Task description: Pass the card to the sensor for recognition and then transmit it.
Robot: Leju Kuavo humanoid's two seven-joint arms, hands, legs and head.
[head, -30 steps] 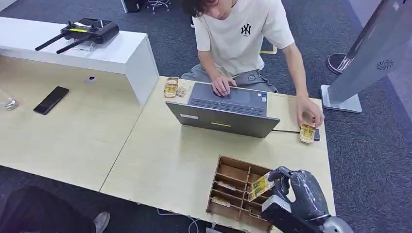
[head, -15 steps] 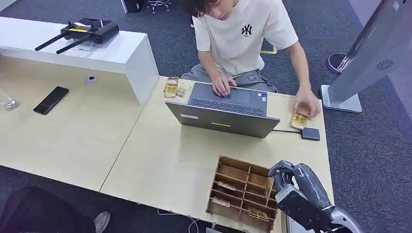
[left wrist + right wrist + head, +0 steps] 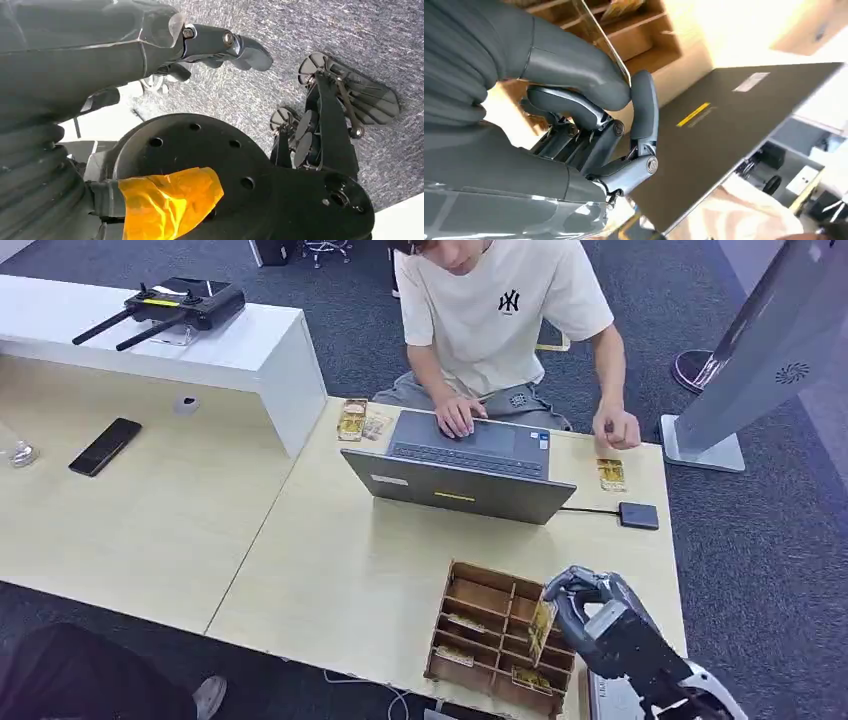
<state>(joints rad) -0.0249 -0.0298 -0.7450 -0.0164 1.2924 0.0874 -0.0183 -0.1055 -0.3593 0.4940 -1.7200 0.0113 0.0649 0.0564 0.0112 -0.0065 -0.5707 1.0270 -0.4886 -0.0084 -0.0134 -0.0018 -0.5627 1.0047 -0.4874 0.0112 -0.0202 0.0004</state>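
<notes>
A thin card (image 3: 542,630) with a yellow printed face stands nearly on edge, pinched between the thumb and fingers of the robot's right hand (image 3: 585,605). In the right wrist view the card (image 3: 600,35) shows as a slim, glassy sliver rising from the closed grip, thumb (image 3: 574,65) pressing it against a dark finger. It hangs just above the near-right compartments of a wooden divider tray (image 3: 470,612), where other cards stand tilted on edge.

The small dark sensor pad (image 3: 638,515) lies on the table forward of the hand and slightly to its right — farther from the robot, well apart from the card, a thin cable running from it toward the grey laptop (image 3: 462,480). So the coming move likely calls for a reach forward and a turn of the wrist, since the card's long axis runs roughly upright while the pad's face lies flat.

Beyond the pad, another card (image 3: 610,474) rests on the table beside a seated person's hand (image 3: 617,428).

The left hand (image 3: 220,47) hangs over grey carpet, fingers loosely extended and holding nothing — the right hand is plainly nearer.
</notes>
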